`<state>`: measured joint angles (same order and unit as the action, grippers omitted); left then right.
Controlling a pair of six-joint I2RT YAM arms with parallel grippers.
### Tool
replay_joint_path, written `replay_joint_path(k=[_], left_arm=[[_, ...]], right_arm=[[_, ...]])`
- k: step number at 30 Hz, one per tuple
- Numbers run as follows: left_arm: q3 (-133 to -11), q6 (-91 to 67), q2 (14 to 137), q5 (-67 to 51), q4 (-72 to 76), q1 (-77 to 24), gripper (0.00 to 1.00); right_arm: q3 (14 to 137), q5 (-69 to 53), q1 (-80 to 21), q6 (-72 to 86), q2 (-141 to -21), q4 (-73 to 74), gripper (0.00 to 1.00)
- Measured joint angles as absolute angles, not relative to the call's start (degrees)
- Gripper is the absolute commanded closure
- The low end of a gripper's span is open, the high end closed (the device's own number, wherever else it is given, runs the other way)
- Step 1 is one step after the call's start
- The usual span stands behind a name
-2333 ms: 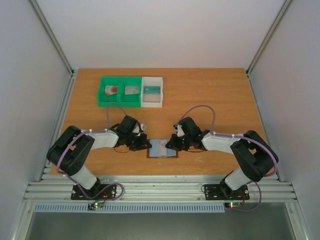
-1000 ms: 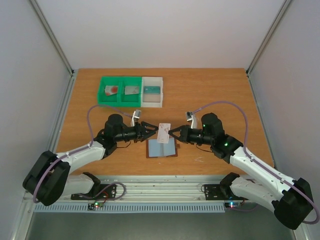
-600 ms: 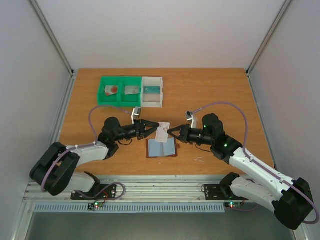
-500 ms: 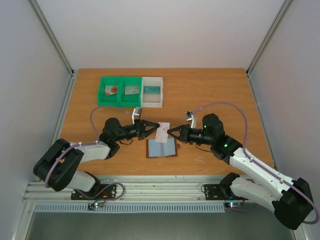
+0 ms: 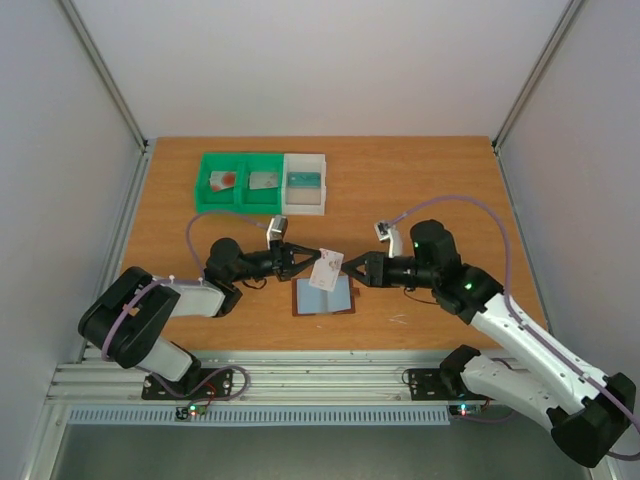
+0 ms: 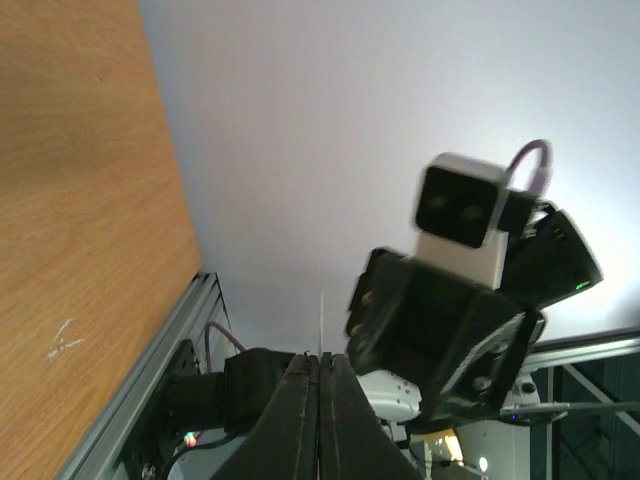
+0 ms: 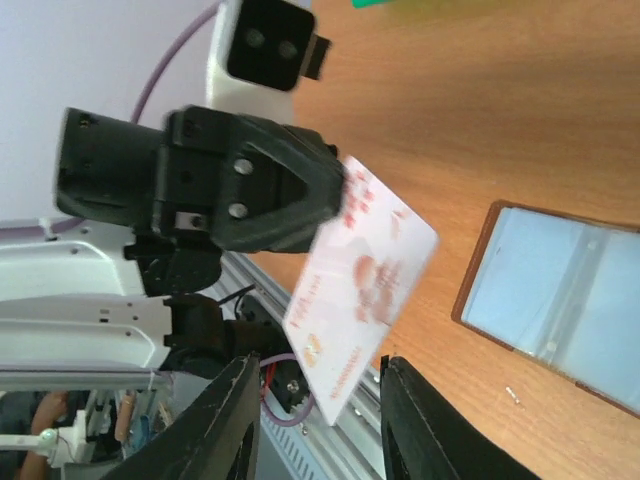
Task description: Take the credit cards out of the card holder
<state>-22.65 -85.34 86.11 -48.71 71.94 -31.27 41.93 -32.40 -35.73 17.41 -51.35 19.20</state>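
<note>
The left gripper (image 5: pixel 308 262) pinches a whitish card (image 5: pixel 327 268) over the open wallet (image 5: pixel 325 298) by the table's (image 5: pixel 430 190) near edge, while the right gripper (image 5: pixel 350 268) is spread beside it.

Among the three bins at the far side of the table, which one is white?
The rightmost bin is white; the left bin and the middle bin beside it are green.

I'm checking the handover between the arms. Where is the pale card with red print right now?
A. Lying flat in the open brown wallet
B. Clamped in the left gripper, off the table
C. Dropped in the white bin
B: the left gripper is shut on the card, holding it in the air clear of the open wallet, and the right gripper stands open.
</note>
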Motion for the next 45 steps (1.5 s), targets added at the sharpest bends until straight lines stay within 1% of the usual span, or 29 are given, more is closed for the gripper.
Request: replay_joint_path(k=[3, 8, 12, 16, 18, 24, 26, 28, 33, 39, 45], left_arm=[[-22.7, -84.2, 86.2, -51.1, 71.8, -31.3, 1.00], [-22.7, -82.1, 86.6, -55.7, 71.3, -31.3, 1.00], [-22.7, -80.0, 86.4, -58.3, 69.6, -31.3, 1.00], [-22.7, -75.9, 83.2, -59.8, 62.8, -31.5, 1.00], [-23.0, -71.8, 79.7, -59.9, 55.8, -32.3, 1.00], [-31.9, -49.9, 68.6, -56.3, 21.9, -37.1, 1.00], [-33.8, -44.4, 66.7, -56.0, 15.7, -37.8, 1.00], [-34.3, -40.5, 65.7, -55.9, 11.0, -38.0, 1.00], [-34.3, -35.9, 65.5, -55.5, 3.9, -38.7, 0.99], [-34.3, -35.4, 65.5, -56.0, 3.0, -39.6, 1.00], [-34.3, -35.7, 64.8, -56.7, 3.8, -39.6, 1.00]], right_arm=[[47.9, -31.4, -35.7, 10.8, -50.8, 27.0, 0.61], [58.0, -30.7, -35.7, 0.4, -53.7, 38.9, 0.61], [61.8, -32.1, -35.7, -5.2, -56.3, 45.3, 0.59], [64.3, -34.8, -35.7, -8.3, -60.1, 49.8, 0.58], [64.6, -36.5, -35.7, -9.0, -62.2, 50.6, 0.58], [63.9, -40.9, -35.7, -9.3, -66.0, 50.9, 0.59], [63.2, -42.1, -35.7, -9.3, -66.2, 50.7, 0.61], [62.8, -43.3, -35.7, -9.2, -66.2, 50.4, 0.61], [62.5, -46.7, -35.7, -9.5, -66.6, 50.1, 0.61], [61.2, -48.4, -35.7, -10.2, -67.3, 50.0, 0.59], [60.9, -49.8, -36.1, -11.6, -68.6, 50.0, 0.59]])
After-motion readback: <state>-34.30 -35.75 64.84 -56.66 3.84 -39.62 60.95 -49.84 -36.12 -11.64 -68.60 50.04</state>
